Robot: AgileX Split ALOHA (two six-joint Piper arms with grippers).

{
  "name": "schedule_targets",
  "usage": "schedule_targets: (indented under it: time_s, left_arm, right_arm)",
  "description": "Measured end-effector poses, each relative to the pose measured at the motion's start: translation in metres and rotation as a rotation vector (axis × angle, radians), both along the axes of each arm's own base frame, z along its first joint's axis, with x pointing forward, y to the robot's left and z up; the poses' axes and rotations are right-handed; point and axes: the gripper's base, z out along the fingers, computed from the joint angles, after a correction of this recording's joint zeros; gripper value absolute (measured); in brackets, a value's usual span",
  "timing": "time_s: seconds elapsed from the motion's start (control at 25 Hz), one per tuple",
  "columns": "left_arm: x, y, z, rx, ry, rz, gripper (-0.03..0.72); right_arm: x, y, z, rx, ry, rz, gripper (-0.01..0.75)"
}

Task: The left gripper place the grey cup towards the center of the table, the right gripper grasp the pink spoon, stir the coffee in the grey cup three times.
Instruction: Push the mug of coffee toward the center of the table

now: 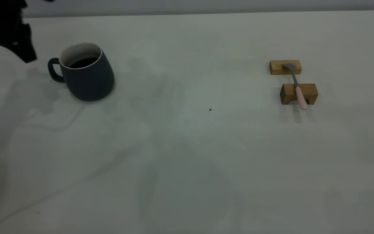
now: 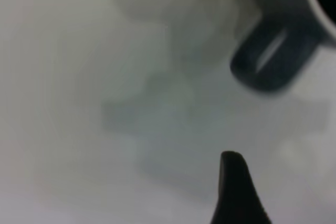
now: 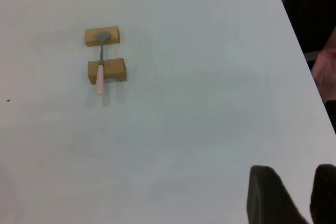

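Left hand (image 1: 19, 48) beside handle of squat slate-grey cup (image 1: 88, 76) — no grasp, fingers open.
Coffee (image 1: 82, 62) sat high — a jerky slide could slosh it; pink-handled spoon (image 1: 296, 87) rested across two tan wooden blocks (image 1: 299, 93); right hand (image 3: 296, 192) partly open, well away.

Cup (image 1: 86, 76) upper left of frame on desk (image 1: 187, 156), coffee (image 1: 83, 62) inside. Spoon (image 1: 296, 85) right of frame, bridging two blocks (image 1: 299, 93).

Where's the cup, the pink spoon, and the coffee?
the grey cup (image 1: 89, 81), exterior view, on its dark outer wall.
the pink spoon (image 1: 301, 97), exterior view, on its pink handle.
the coffee (image 1: 83, 62), exterior view, on the dark liquid surface.
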Motion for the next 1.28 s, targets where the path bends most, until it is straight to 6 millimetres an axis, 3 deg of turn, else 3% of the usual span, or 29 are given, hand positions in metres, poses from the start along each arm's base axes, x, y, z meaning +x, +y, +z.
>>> schedule_targets:
  time_s: [0.28, 0.48, 0.96, 1.16, 1.28]
  left_arm:
    - [0.009, -0.014, -0.037, -0.131, 0.030, -0.284, 0.528]
    - [0.008, -0.030, -0.046, -0.207, 0.035, -0.328, 0.528]
    - [-0.003, -0.151, -0.044, -0.295, -0.050, -0.410, 0.528]
    - [-0.010, -0.177, -0.046, -0.304, -0.064, -0.431, 0.528]
    - [-0.010, -0.177, -0.042, -0.309, -0.041, -0.356, 0.528]
  right_arm:
    - [0.000, 0.000, 0.000, 0.000, 0.000, 0.000, 0.241]
    - [0.000, 0.000, 0.000, 0.000, 0.000, 0.000, 0.241]
    - [0.000, 0.000, 0.000, 0.000, 0.000, 0.000, 0.241]
    - [0.000, 0.000, 0.000, 0.000, 0.000, 0.000, 0.241]
    - [0.000, 0.000, 0.000, 0.000, 0.000, 0.000, 0.241]
